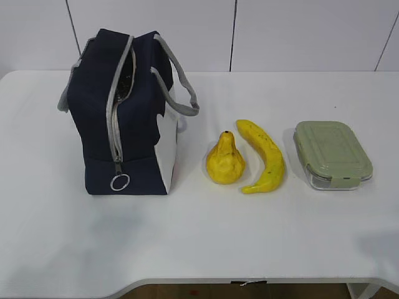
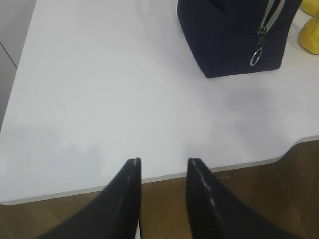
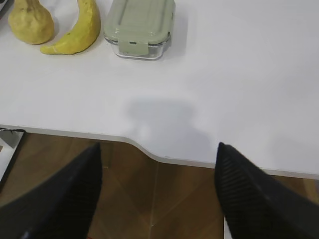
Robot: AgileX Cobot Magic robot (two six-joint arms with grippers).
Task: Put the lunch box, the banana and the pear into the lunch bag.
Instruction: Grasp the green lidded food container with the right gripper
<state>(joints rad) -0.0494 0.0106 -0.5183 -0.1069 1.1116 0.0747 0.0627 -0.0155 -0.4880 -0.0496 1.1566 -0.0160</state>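
So on the white bench (image 1: 206, 243) the navy lunch bag (image 1: 118, 118) stands upright at the left, zipper partly open on top, then the squat yellow pear, the banana (image 1: 265, 156) and the sage-lidded lunch box (image 1: 332, 154) sit in a row to its right. Only the wrist views show the tools: left tool (image 2: 163, 164) slightly parted, right tool (image 3: 158, 147) spread wide, both holding nothing over the bench's front edge.

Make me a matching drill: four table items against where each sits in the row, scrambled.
Items:
1. lunch bag
2. pear
3. banana
4. lunch box

Places:
A. far right end
B. between pear and lunch box
C. far left end, upright
D. just right of the bag

Pairs: 1-C, 2-D, 3-B, 4-A
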